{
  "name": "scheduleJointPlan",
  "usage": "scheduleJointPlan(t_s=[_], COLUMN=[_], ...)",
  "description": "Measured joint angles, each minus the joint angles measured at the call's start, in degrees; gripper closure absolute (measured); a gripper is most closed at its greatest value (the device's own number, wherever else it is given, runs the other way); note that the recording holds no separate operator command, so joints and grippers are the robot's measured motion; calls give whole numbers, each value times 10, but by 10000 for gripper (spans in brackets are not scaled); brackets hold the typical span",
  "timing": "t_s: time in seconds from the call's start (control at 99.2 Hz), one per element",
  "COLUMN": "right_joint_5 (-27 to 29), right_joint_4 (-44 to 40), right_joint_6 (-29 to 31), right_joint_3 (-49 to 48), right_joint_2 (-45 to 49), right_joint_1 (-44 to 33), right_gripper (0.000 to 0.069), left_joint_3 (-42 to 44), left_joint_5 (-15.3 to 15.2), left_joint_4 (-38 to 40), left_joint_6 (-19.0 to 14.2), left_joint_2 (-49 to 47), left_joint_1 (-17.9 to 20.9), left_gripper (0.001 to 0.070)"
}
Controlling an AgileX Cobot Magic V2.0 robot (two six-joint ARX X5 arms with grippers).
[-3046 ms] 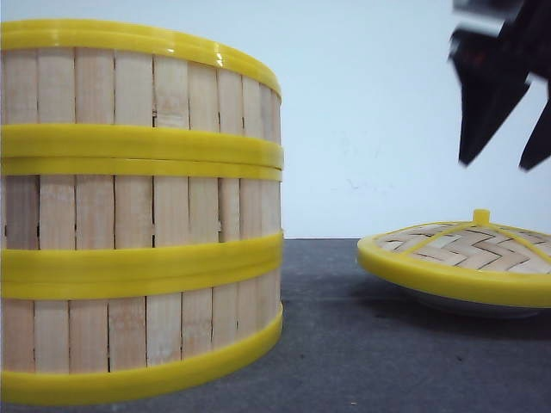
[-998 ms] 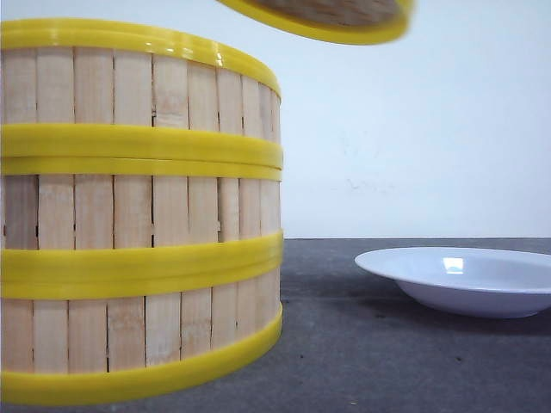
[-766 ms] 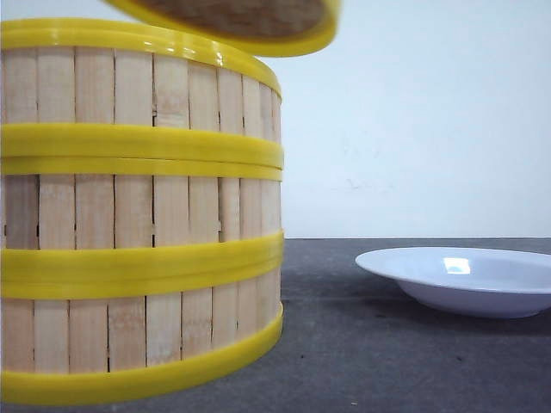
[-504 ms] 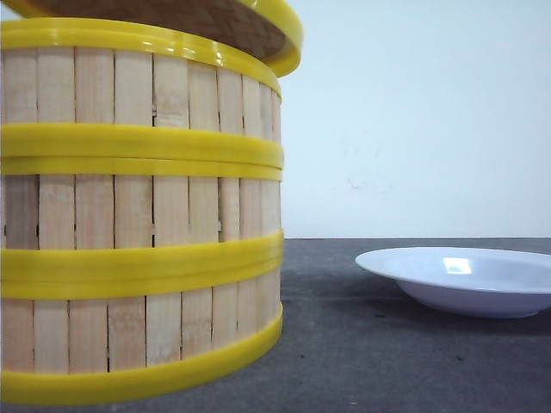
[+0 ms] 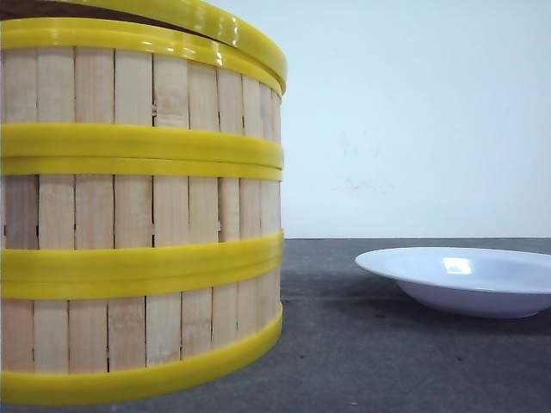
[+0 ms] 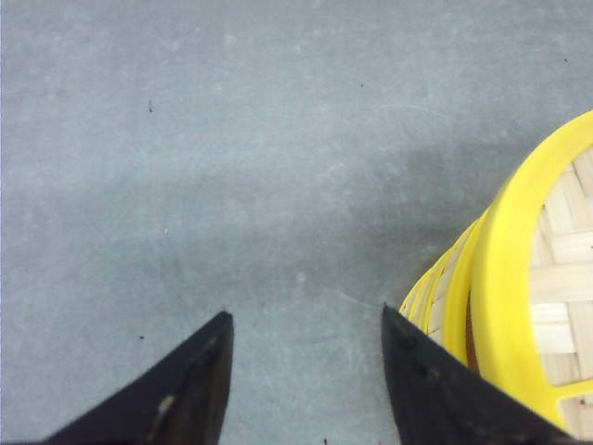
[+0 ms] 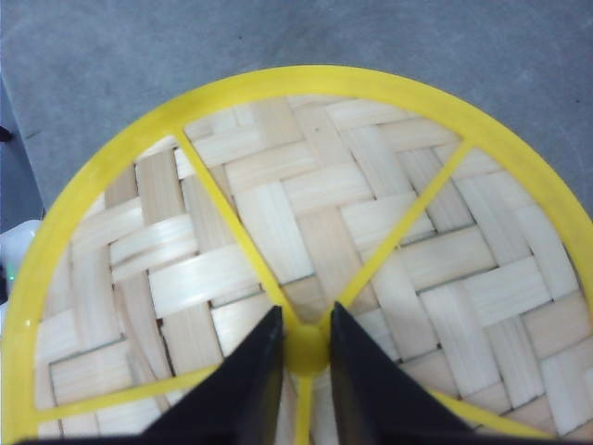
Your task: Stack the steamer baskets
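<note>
Three steamer baskets stand stacked at the left of the front view, pale slat walls between yellow rings. The woven lid with its yellow rim sits slightly tilted over the top basket. My right gripper is shut on the lid's yellow knob. My left gripper hangs open over bare table beside the stack, with nothing between its fingers; the lid's rim shows next to one finger. Neither gripper shows in the front view.
A shallow white plate lies on the dark grey table at the right of the front view. A white wall stands behind.
The lid left the white plate, travelled left through the air and came down over the top basket. The plate now lies bare. The stack has not moved.
</note>
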Motion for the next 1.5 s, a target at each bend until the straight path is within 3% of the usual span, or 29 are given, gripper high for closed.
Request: scheduleJointPlan(t_s=[1.009, 1.069, 1.261, 1.503], right_joint_5=[27, 27, 29, 29], right_joint_4=[-8, -8, -19, -10], right_joint_6=[-9, -9, -9, -8], right_joint_3=[6, 6, 6, 6], right_joint_2=[18, 18, 18, 15], right_joint_1=[17, 17, 19, 32], right_gripper=[630, 592, 365, 325], left_joint_3=[0, 0, 0, 0], left_joint_5=[0, 0, 0, 0], left_joint_4=[0, 0, 0, 0], left_joint_6=[0, 0, 0, 0], left_joint_2=[0, 0, 0, 0], left_joint_1=[0, 0, 0, 0], left_gripper=[413, 413, 413, 413])
